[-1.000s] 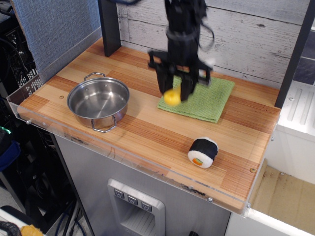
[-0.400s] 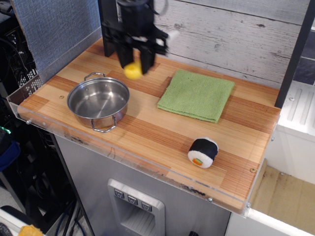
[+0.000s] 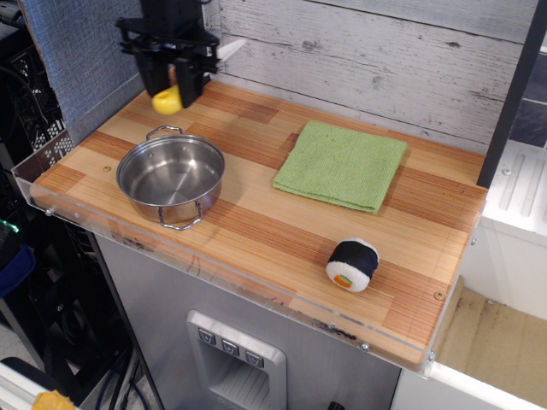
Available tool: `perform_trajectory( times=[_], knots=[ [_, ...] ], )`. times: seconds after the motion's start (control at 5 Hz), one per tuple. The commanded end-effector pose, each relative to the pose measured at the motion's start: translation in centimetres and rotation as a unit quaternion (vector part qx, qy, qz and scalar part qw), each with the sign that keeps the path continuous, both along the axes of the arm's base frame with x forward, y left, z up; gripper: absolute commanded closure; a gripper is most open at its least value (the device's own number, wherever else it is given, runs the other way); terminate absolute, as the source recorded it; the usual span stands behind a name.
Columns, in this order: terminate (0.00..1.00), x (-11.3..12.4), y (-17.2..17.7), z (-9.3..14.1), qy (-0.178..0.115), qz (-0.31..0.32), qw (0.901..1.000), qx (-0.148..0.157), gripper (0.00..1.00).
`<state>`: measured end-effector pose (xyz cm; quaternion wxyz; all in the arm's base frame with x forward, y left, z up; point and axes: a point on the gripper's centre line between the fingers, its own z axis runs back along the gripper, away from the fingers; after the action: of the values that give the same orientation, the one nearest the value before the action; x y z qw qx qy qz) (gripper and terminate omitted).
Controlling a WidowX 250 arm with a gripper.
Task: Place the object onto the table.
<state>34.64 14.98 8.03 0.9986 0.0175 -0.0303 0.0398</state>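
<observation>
My black gripper (image 3: 173, 85) is at the back left of the striped wooden table (image 3: 273, 231), above the planks just behind the steel pot (image 3: 171, 177). It is shut on the toy knife (image 3: 168, 99). The knife's rounded yellow handle hangs below the fingers and its white blade sticks out to the right at the gripper's upper side. The knife is held above the tabletop and touches nothing else.
A green cloth (image 3: 342, 164) lies at the middle back. A black-and-white sushi roll toy (image 3: 352, 264) lies near the front right. A dark post stands behind the gripper, a grey panel to the left, a plank wall at the back.
The gripper has carried the knife from above the green cloth leftward across the table to the back left corner, behind the pot. The pot, cloth and sushi roll have not moved.
</observation>
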Motion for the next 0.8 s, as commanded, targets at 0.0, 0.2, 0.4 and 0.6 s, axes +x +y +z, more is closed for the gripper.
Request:
perform_trajectory(
  times=[0.0, 0.2, 0.4, 0.6],
  knots=[
    [0.00, 0.2, 3.3, 0.0, 0.009, 0.015, 0.9996, 0.024, 1.00],
    [0.00, 0.3, 3.9, -0.6, 0.015, 0.013, 0.9994, 0.028, 1.00],
    [0.00, 0.3, 4.8, -1.0, 0.024, 0.009, 0.9991, 0.034, 1.00],
    [0.00, 0.1, 6.0, -1.3, 0.039, 0.009, 0.9982, 0.043, 1.00]
  ],
)
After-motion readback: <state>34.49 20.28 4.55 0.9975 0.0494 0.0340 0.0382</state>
